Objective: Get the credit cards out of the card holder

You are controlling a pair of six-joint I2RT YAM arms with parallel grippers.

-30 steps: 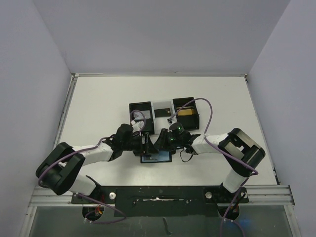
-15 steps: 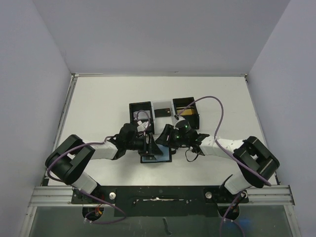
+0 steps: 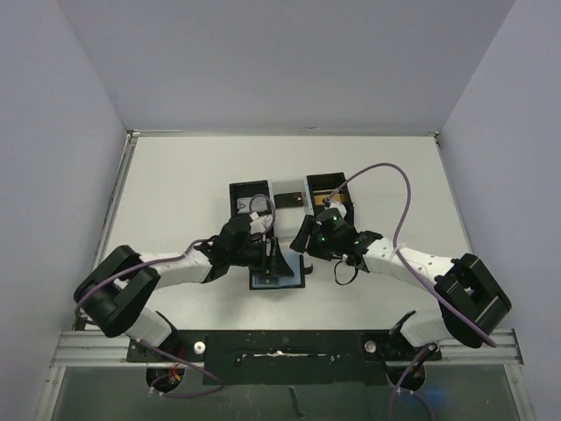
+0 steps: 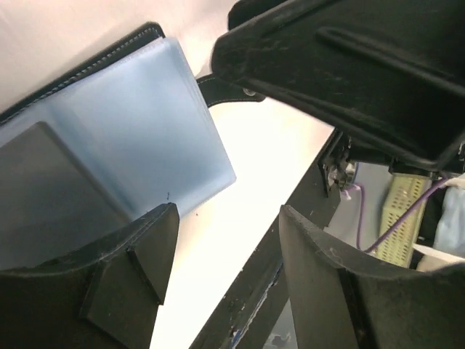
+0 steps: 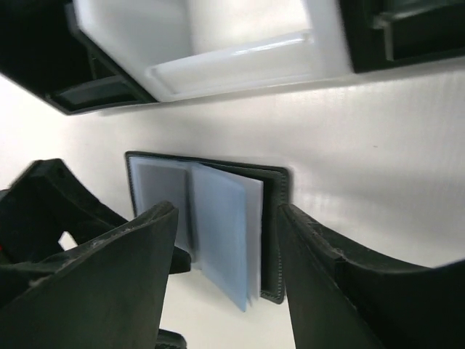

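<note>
2 black boxes (image 3: pixel 248 185) | white tray (image 3: pixel 285 186) between | card holder (image 3: pixel 289 281) open in front

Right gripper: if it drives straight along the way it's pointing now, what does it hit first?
Probably the open card holder: the wrist view shows it lying on the table, framed between the spread fingers of the right gripper. Depth is unclear.
</note>
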